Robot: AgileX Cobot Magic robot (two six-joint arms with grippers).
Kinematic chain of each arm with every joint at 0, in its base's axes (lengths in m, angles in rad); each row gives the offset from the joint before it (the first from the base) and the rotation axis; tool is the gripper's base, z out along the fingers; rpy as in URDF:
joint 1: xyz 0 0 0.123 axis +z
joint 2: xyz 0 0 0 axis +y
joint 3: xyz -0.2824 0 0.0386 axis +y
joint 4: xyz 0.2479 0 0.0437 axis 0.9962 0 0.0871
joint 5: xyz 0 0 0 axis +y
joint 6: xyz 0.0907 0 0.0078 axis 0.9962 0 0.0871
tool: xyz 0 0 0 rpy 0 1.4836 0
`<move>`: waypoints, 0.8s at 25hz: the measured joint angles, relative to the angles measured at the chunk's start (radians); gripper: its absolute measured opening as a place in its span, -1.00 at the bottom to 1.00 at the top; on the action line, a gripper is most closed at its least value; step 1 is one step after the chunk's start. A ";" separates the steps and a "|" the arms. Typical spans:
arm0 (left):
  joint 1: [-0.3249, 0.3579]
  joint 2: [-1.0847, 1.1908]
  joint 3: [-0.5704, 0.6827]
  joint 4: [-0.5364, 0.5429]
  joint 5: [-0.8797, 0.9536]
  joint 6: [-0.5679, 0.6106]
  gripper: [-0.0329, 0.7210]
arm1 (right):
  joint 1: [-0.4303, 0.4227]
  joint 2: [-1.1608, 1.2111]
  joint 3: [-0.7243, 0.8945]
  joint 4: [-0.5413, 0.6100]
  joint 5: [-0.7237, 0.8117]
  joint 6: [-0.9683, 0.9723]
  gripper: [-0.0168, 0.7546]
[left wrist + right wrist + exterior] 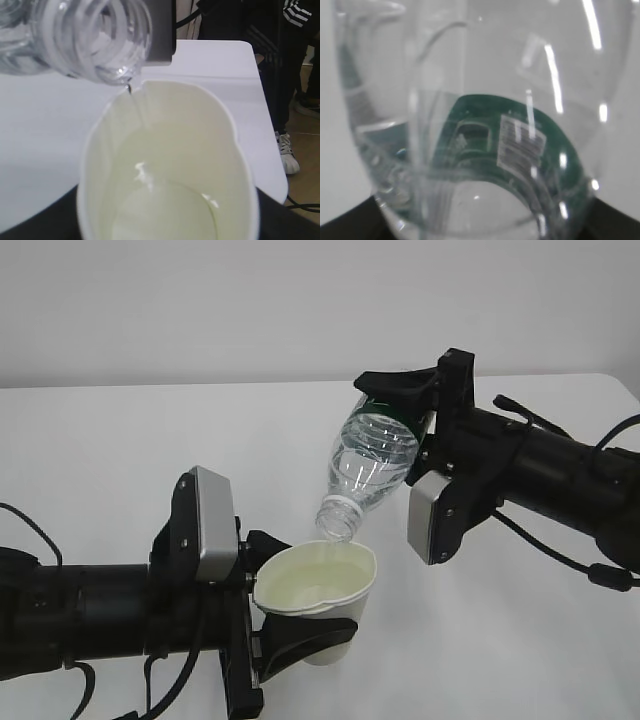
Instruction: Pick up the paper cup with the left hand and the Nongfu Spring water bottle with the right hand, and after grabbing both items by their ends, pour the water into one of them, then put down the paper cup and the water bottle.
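Across the middle of the exterior view, above the white table, the right hand tips the Nongfu Spring water bottle neck-down, its pincer clamped on the bottle's base end, while lower left the left hand holds the paper cup with its pincer squeezing the wall. That squeeze has bent the rim out of round, so a firmer grip could buckle the cup and spill. Smallest, the water falls as a thin thread just inside the rim nearest the bottle, where slight drift would send it onto the table.
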 joint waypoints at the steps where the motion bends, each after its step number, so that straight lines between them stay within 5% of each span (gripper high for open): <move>1: 0.000 0.000 0.000 0.000 0.000 0.000 0.20 | 0.000 0.000 0.000 0.000 0.000 -0.001 0.23; 20: 0.000 0.000 0.000 0.000 0.000 0.000 0.19 | 0.000 0.000 0.000 0.000 0.000 0.032 0.23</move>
